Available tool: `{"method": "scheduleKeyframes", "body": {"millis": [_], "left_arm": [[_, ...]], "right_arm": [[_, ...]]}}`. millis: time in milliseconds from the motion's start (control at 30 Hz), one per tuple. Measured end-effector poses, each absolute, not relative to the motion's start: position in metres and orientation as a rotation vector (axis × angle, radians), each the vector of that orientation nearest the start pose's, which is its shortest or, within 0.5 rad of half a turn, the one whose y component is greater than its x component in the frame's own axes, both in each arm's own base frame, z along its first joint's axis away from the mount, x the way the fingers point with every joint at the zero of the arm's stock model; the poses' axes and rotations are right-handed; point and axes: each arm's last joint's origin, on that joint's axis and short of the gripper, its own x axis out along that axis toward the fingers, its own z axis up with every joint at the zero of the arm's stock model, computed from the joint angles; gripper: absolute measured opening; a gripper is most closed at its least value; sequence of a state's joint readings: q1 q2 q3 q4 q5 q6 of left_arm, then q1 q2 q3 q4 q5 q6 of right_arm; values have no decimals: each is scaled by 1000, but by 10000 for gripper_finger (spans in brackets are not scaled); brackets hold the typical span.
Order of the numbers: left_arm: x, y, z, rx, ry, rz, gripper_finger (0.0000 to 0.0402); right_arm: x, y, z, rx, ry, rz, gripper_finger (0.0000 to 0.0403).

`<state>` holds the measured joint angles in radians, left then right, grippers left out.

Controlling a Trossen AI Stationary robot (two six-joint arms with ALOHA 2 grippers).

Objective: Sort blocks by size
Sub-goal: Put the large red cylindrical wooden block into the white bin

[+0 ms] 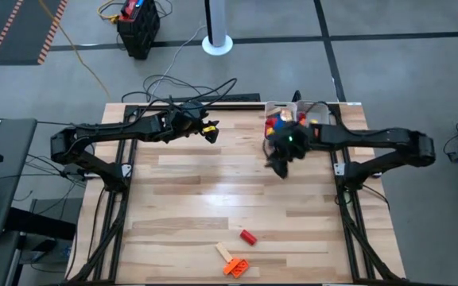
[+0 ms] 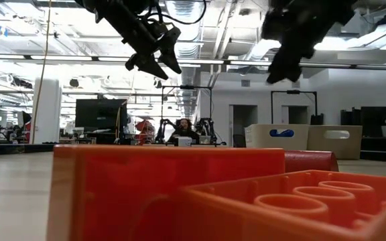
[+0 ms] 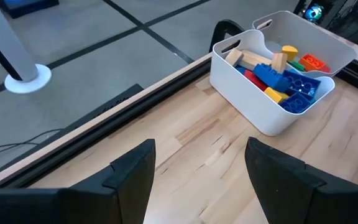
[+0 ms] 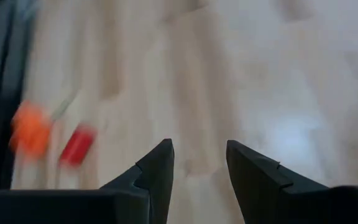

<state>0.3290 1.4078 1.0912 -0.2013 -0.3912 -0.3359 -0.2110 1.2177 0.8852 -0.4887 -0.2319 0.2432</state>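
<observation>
Blocks (image 3: pixel 278 78) mostly sit heaped in a white tray (image 3: pixel 247 99) at the upper right of the high view, at the table's far edge. In the left wrist view the heap reads as blue studded bricks on top, red and yellow ones beneath, and pale wooden bars leaning at the far end. A second white tray (image 3: pixel 328 46) stands just right of the first, touching or nearly so, holding an orange brick and a green one.

Four blocks lie loose at bottom centre of the high view: a red brick (image 1: pixel 248 237), a pale wooden bar (image 1: pixel 225 253) and two orange bricks (image 1: pixel 237 267), the bar and orange bricks touching.

Right gripper (image 1: pixel 281 163) hangs above bare wood, just below the trays in the high view; fingers partly apart, nothing between them. Left gripper (image 1: pixel 210 132) hovers at upper centre, left of the trays; fingers partly apart, empty.

Wooden table (image 1: pixel 213 191) under all.
</observation>
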Motion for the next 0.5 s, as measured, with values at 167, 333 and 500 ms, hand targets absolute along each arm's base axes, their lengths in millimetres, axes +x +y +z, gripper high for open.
{"method": "scheduleKeyframes", "body": {"millis": [167,333,500], "left_arm": [[290,111,298,-297,409,786,240],[291,110,298,-417,358,811,240],[291,110,298,-574,282,841,240]], "right_arm": [[232,-8,261,166,868,168,175],[233,9,253,133,941,140,177],[228,14,244,122,1054,62,177]]}}
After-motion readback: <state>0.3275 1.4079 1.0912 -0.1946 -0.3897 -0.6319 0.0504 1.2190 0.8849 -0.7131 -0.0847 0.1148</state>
